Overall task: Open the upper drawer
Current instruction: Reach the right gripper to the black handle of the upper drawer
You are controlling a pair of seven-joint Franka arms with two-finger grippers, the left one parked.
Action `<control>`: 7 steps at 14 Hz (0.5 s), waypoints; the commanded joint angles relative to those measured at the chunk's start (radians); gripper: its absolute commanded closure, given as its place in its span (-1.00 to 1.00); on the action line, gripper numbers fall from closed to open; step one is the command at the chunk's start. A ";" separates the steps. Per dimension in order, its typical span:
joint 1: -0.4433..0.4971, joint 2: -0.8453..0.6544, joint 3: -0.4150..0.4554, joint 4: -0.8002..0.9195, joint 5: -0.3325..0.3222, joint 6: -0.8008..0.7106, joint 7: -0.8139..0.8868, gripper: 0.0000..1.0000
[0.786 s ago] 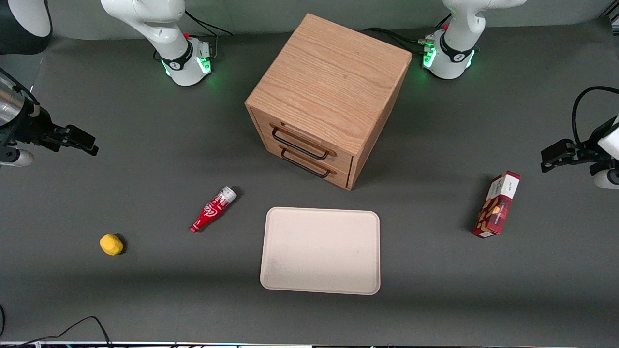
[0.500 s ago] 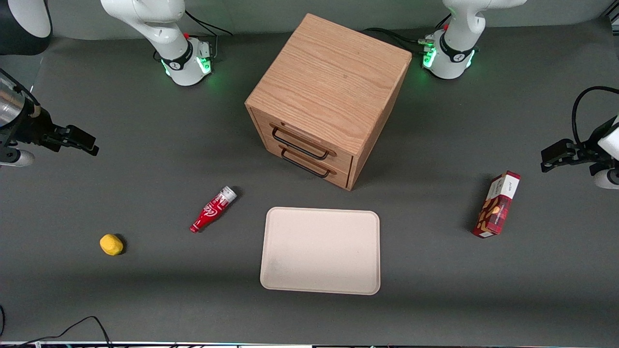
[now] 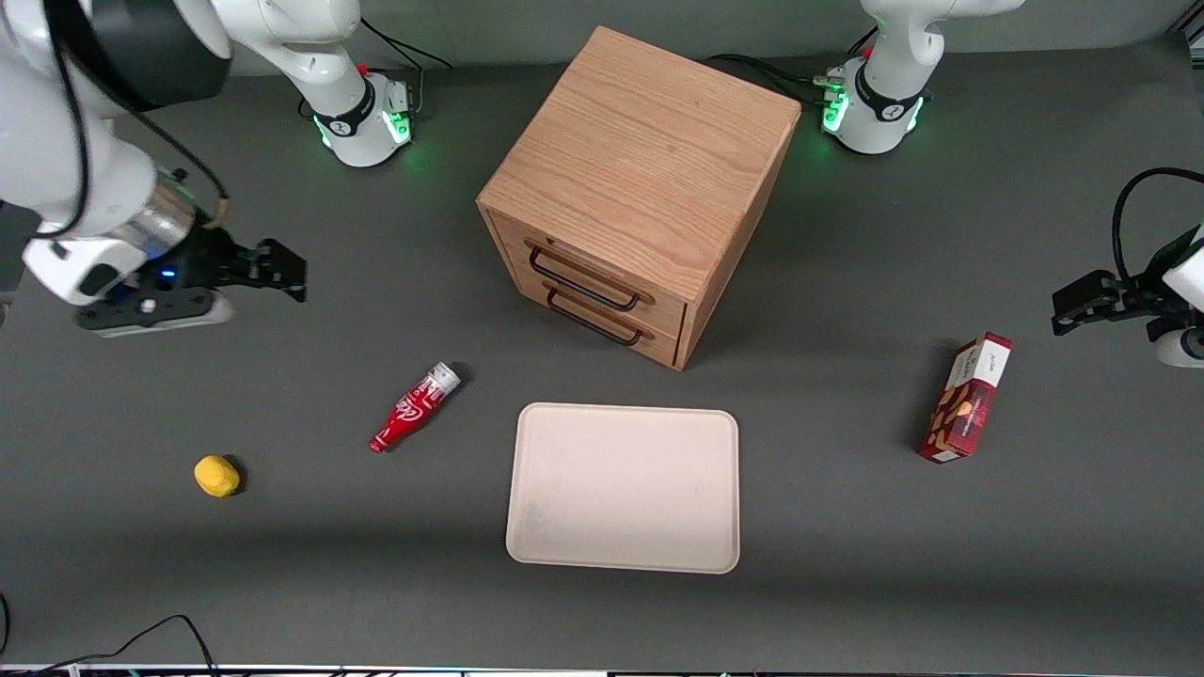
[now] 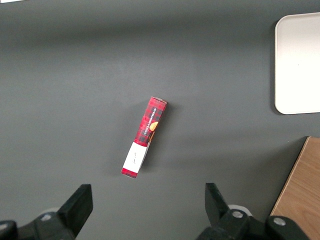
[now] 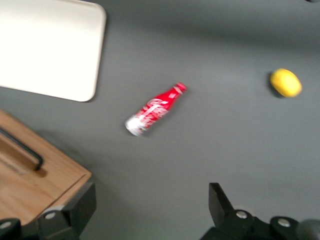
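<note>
The cube-shaped oak cabinet (image 3: 649, 150) stands mid-table. Its upper drawer (image 3: 602, 268) sits flush and closed, with a long black wire handle (image 3: 583, 279). The lower drawer (image 3: 616, 329) below it is closed too. My gripper (image 3: 287, 271) hangs open and empty above the table toward the working arm's end, well apart from the cabinet. In the right wrist view the gripper (image 5: 150, 200) is open over bare table, with a cabinet corner (image 5: 35, 175) and a black handle (image 5: 22, 147) in sight.
A red cola bottle (image 3: 415, 406) lies between gripper and tray. A beige tray (image 3: 623, 487) lies in front of the cabinet, nearer the camera. A yellow lemon (image 3: 216, 475) lies toward the working arm's end. A red snack box (image 3: 967, 397) stands toward the parked arm's end.
My gripper and arm have swung in from the table's edge toward the cabinet, with much more of the arm in view. The drawers and objects have not moved.
</note>
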 commanded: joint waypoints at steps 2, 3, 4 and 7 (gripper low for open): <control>0.033 0.209 0.154 0.216 -0.009 -0.018 -0.010 -1.00; 0.056 0.258 0.180 0.244 -0.011 -0.018 -0.013 -1.00; 0.075 0.301 0.219 0.278 -0.011 -0.016 -0.014 -1.00; 0.092 0.398 0.329 0.327 -0.012 -0.006 -0.013 -1.00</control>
